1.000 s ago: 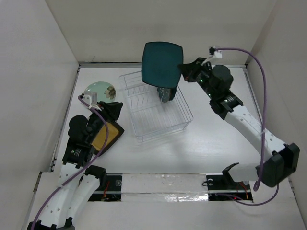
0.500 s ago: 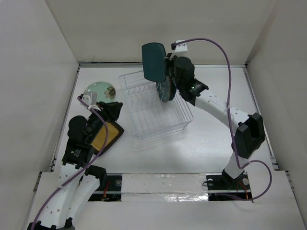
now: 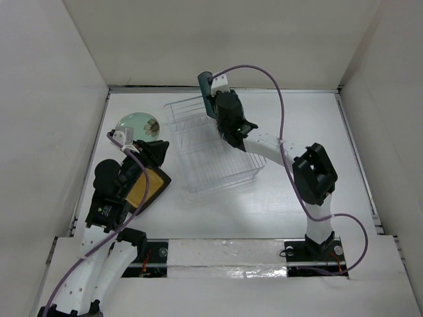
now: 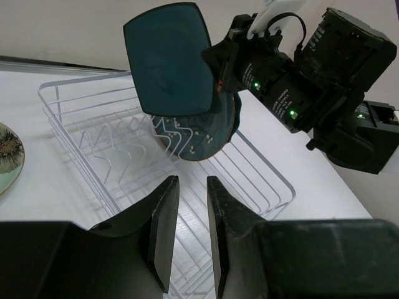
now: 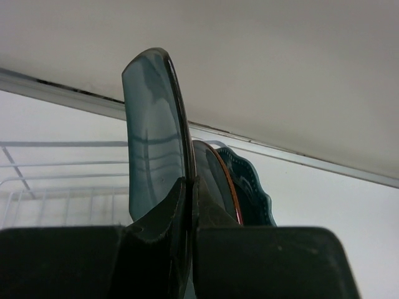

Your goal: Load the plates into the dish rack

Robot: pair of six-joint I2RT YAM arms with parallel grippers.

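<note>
My right gripper (image 5: 190,187) is shut on the rim of the rounded-square dark teal plate (image 5: 153,137) and holds it upright over the far end of the clear dish rack (image 3: 218,158). In the top view this plate (image 3: 205,89) shows edge-on. Two round teal plates (image 4: 206,134) stand in the rack just behind it, and they also show in the right wrist view (image 5: 249,187). My left gripper (image 4: 190,230) is open and empty, left of the rack. The mustard plate (image 3: 147,188) lies partly under my left arm. The pale green plate (image 3: 137,125) lies at the far left.
White walls close the table at the back and on both sides. The right arm (image 3: 277,148) stretches over the rack's right side, with its purple cable (image 3: 277,99) looping above. The rack's wire dividers (image 4: 118,149) stand toward its far end.
The right arm has swung left with the rounded-square plate and turned it from face-on to edge-on over the rack's far end. The left arm has not moved.
</note>
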